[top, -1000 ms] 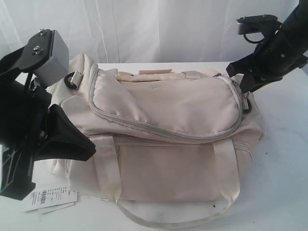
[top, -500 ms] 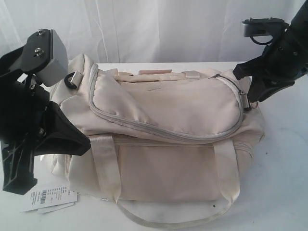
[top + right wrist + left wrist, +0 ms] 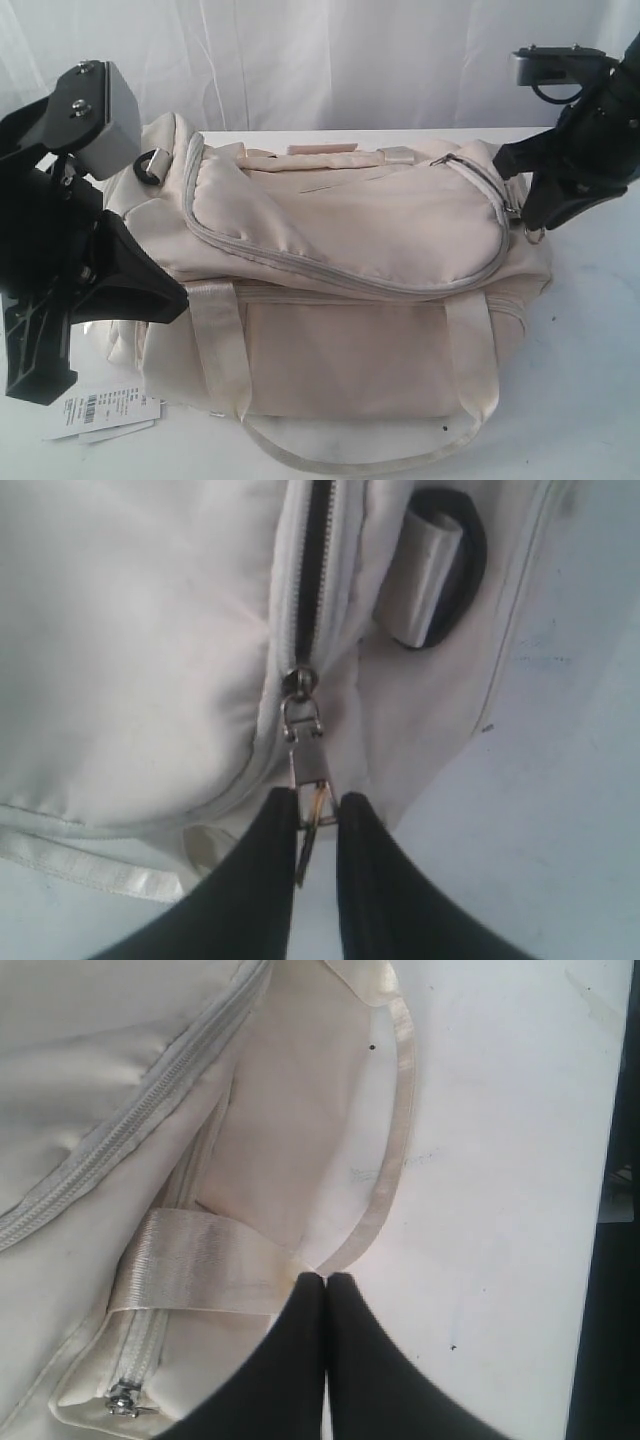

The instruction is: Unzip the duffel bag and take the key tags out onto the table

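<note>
The cream duffel bag (image 3: pixel 350 300) lies on the white table (image 3: pixel 590 330), its curved grey zipper (image 3: pixel 330 272) running across the top. At the bag's right end my right gripper (image 3: pixel 530 212) is shut on the metal zipper pull (image 3: pixel 312 798), which sits between the right gripper's (image 3: pixel 318 805) black tips. Behind the slider (image 3: pixel 300 685) the zipper shows a short dark gap. My left gripper (image 3: pixel 182 300) hovers at the bag's left front, and the left gripper (image 3: pixel 326 1278) is shut on nothing above a satin handle strap (image 3: pixel 200 1275). The key tags are hidden.
A white barcode paper label (image 3: pixel 100 410) lies at the bag's front left corner. A loose handle loop (image 3: pixel 350 458) rests on the table before the bag. Black strap rings (image 3: pixel 445 570) (image 3: pixel 148 165) sit at both ends. A white curtain hangs behind.
My right gripper has moved right and toward the front with the zipper pull, dragging the slider round the bag's right end and tugging the fabric there. The left arm stays put.
</note>
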`<action>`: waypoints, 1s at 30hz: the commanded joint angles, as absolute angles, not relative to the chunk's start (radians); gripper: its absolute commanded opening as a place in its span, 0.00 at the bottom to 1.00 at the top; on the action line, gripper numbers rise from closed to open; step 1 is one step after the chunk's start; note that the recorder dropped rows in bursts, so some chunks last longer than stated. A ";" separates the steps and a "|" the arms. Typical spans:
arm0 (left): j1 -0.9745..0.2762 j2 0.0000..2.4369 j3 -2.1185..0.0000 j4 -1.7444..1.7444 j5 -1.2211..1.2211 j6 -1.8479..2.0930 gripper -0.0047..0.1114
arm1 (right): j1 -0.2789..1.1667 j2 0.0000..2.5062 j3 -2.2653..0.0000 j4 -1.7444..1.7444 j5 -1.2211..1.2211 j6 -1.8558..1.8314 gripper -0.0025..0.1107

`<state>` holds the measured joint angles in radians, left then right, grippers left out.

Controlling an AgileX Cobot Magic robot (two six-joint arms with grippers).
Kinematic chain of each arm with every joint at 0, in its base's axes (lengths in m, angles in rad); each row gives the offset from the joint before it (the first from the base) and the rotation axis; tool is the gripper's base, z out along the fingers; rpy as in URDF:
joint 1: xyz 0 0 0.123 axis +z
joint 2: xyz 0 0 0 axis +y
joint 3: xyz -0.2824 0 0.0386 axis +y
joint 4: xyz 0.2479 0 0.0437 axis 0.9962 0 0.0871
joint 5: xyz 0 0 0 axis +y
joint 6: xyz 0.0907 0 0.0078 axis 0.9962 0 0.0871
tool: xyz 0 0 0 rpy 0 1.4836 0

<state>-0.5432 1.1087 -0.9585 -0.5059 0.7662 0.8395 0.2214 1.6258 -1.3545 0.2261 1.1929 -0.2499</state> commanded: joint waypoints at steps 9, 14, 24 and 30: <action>-0.547 1.106 -0.966 -0.537 0.789 0.834 0.04 | 0.221 1.531 -1.214 0.259 1.201 -0.263 0.02; -0.547 1.106 -0.966 -0.537 0.796 0.834 0.04 | 0.221 1.485 -1.168 0.315 1.189 -0.294 0.02; -0.547 1.106 -0.966 -0.537 0.804 0.834 0.04 | 0.281 1.455 -1.101 0.319 1.173 -0.298 0.02; -0.547 1.106 -0.966 -0.541 0.805 0.834 0.04 | 0.343 1.455 -1.056 0.337 1.133 -0.309 0.02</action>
